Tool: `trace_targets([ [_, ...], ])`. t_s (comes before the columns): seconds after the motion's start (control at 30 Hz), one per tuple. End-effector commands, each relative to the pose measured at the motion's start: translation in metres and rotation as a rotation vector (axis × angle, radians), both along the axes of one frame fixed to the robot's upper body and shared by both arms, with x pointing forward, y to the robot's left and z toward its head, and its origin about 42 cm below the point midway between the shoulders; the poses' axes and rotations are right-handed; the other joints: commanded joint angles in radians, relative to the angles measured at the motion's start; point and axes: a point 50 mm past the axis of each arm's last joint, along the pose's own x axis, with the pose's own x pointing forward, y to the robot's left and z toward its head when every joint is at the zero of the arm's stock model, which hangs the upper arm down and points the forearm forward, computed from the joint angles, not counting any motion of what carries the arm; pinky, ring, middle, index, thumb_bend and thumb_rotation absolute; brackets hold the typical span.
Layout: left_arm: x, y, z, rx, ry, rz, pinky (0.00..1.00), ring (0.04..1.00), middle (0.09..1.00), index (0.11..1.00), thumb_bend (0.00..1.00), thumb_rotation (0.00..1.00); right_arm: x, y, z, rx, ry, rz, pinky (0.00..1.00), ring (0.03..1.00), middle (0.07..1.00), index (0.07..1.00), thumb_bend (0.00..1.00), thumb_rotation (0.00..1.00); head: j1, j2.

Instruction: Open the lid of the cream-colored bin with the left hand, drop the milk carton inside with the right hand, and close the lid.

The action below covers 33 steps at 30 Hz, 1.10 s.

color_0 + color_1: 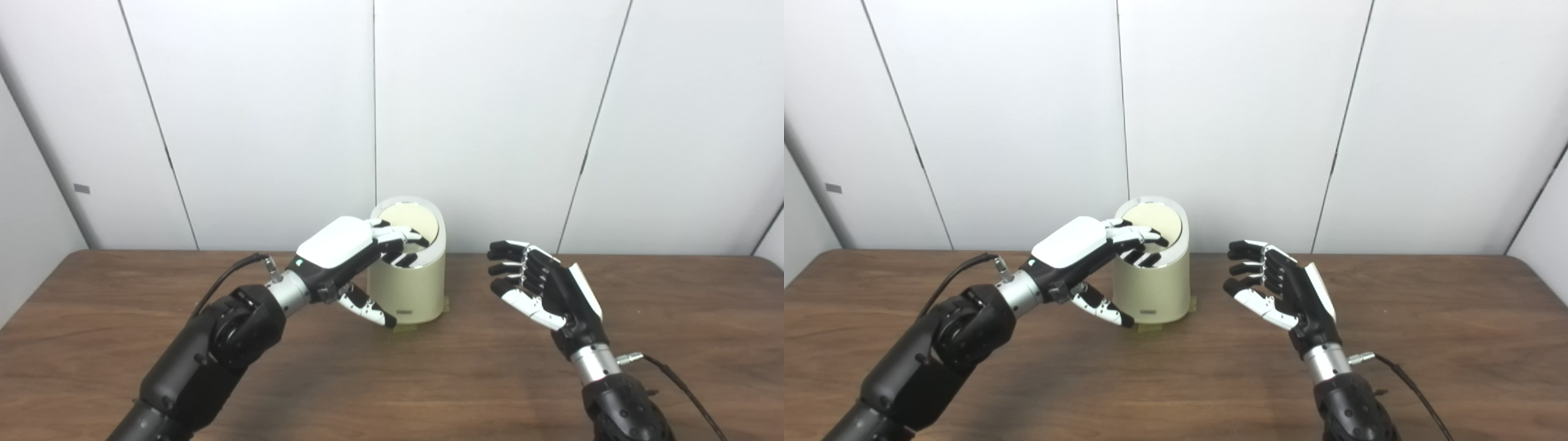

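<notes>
Right hand (545, 288): empty, fingers apart, raised beside bin.
Left hand (349, 248): fingers hooked over lid (409, 223).
Bin (410, 294): table's (429, 380) back edge.

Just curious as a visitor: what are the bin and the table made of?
The bin looks like matte cream plastic or painted metal, with a shiny, seemingly metal ring around its lid. The table shows dark brown wood grain, perhaps veneer or laminate.
</notes>
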Motion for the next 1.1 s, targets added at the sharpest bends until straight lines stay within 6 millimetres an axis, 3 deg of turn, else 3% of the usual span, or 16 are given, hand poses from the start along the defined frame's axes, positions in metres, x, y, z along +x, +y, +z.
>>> trace_targets([
  [0.0, 0.006, -0.005, -0.007, 0.044, 0.045, 0.016, 0.94, 0.788, 0.897, 0.855, 0.82, 0.06, 0.004, 0.003, 0.021, 0.01, -0.074, 0.003, 0.55, 0.654, 0.707, 0.682, 0.57, 0.47, -0.001, 0.001],
  [1.07, 0.01, -0.022, 0.001, -0.019, 0.004, -0.018, 0.95, 0.779, 0.936, 0.87, 0.81, 0.05, 0.002, 0.001, 0.018, -0.01, -0.067, -0.019, 0.55, 0.66, 0.707, 0.678, 0.57, 0.49, -0.006, 0.003],
])
